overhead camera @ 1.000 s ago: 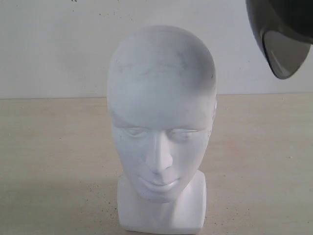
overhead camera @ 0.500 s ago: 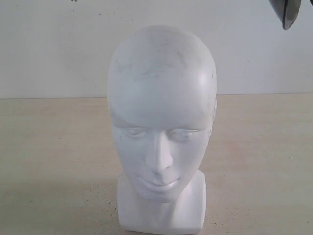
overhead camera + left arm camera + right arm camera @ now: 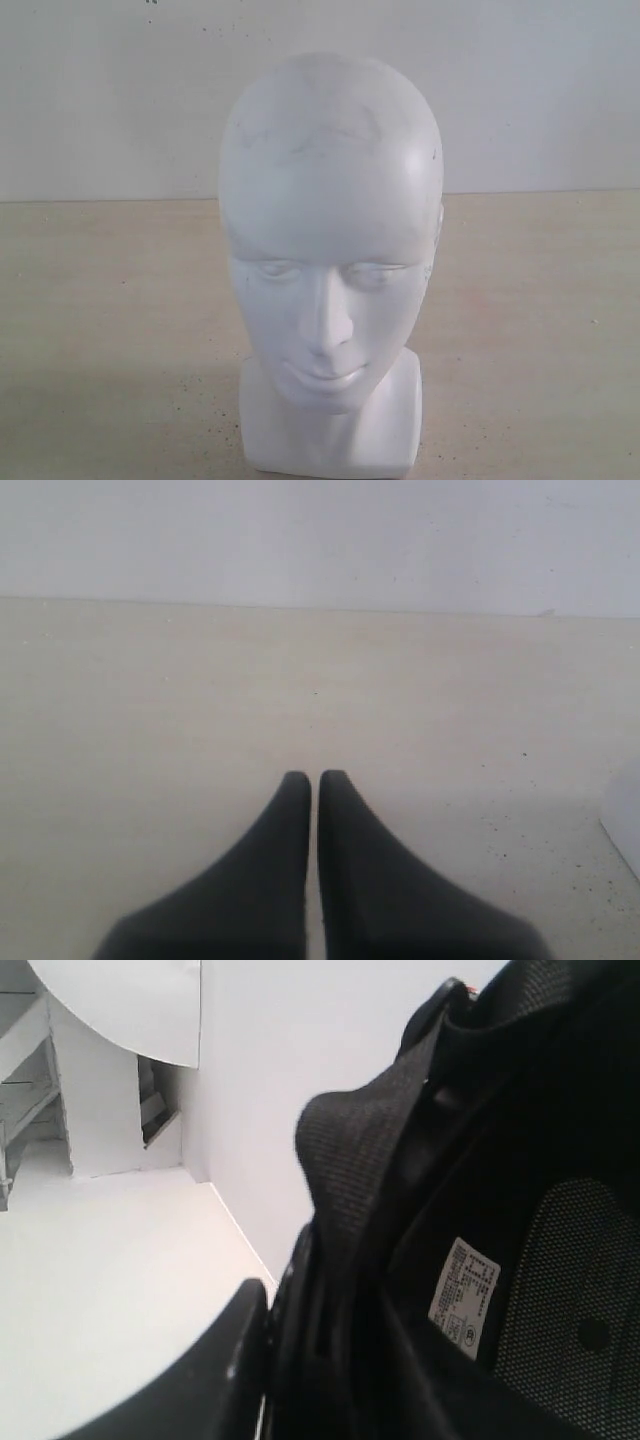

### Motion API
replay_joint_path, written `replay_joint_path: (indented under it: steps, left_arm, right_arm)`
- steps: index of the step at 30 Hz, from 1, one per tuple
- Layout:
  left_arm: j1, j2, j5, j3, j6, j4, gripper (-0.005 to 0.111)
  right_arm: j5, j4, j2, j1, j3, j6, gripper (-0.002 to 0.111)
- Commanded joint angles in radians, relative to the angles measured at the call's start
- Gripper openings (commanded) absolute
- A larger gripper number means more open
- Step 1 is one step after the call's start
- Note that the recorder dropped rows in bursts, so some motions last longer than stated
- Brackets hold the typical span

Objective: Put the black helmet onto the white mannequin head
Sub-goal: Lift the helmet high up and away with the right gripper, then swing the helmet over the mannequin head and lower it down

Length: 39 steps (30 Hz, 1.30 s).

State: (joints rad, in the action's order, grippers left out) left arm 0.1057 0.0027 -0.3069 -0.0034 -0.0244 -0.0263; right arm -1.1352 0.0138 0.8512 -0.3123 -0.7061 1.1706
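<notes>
Beige tabletop (image 3: 100, 300), white wall (image 3: 100, 100); left claw (image 3: 315, 777) closed, right claw (image 3: 275, 1360) gripping black helmet (image 3: 520, 1210).

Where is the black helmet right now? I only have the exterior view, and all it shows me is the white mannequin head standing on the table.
Observer: The black helmet fills the right wrist view, seen from inside, its padding and a white label facing the camera.
Operator: And the left arm?
Observer: The left gripper is shut and empty, over bare table.
Operator: Is it close to the head?
Observer: A white edge just shows in the left wrist view, perhaps the base of the white mannequin head; too little to be sure.
</notes>
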Motion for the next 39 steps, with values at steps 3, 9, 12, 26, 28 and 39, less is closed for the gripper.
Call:
replay_joint_path:
  steps: [3, 9, 12, 26, 28, 39]
  left_arm:
    - [-0.005, -0.003, 0.001, 0.003, 0.004, -0.012, 0.004]
    - [-0.005, -0.003, 0.001, 0.003, 0.004, -0.012, 0.004]
    - [-0.005, -0.003, 0.001, 0.003, 0.004, -0.012, 0.004]
    - [-0.005, -0.003, 0.001, 0.003, 0.004, -0.012, 0.004]
    - [-0.005, -0.003, 0.001, 0.003, 0.004, -0.012, 0.004]
    - [-0.005, -0.003, 0.001, 0.003, 0.004, -0.012, 0.004]
  right_arm:
    - [-0.086, -0.036, 0.047, 0.001, -0.043, 0.033, 0.0]
    - [-0.086, -0.049, 0.047, 0.001, -0.043, 0.043, 0.0]
    - [-0.086, -0.075, 0.047, 0.001, -0.043, 0.057, 0.0]
    - [-0.086, -0.139, 0.049, -0.147, -0.116, -0.007, 0.0]
    - [-0.086, -0.112, 0.059, -0.21, -0.116, -0.056, 0.0]
    - [-0.086, -0.109, 0.195, -0.497, -0.24, -0.228, 0.0]
